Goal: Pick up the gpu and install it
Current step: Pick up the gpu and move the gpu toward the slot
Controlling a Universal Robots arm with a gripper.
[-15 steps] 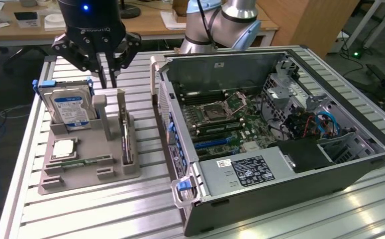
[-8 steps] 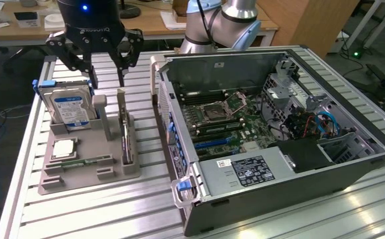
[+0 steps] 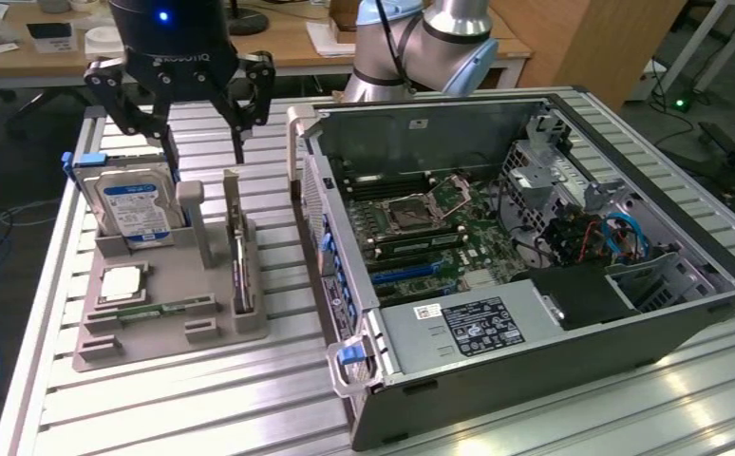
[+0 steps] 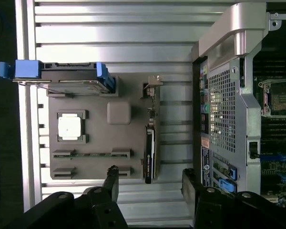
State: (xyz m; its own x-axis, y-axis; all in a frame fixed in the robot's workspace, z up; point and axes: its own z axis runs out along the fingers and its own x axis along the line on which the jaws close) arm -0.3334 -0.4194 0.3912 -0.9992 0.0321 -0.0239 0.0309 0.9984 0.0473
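1. Table: slatted aluminium surface that carries everything else.
2. Computer case: it lies on its side with the panel off, on the exterior view's right. The green motherboard faces up inside.
3. Robot arm: its silver and blue joints stand behind the case, at the far edge of the table.
4. Gray holder: a moulded tray on the table, just beside the case on the exterior view's left, with parts slotted into it.
5. Gripper: it hangs above the gpu's side of the holder with its black fingers spread wide. It is released and not touching any part.
6. Hard drive: silver with a blue label and blue side rails, it stands upright at the holder's far end.
7. The gpu: it stands on edge in the holder's slot on the side nearest the case. In the wrist view one end of the card lies between the two fingertips, below them.
8. Processor chip: a square silver chip lying flat in its recess.
9. Memory stick: thin and green, lying in a slot near the chip.
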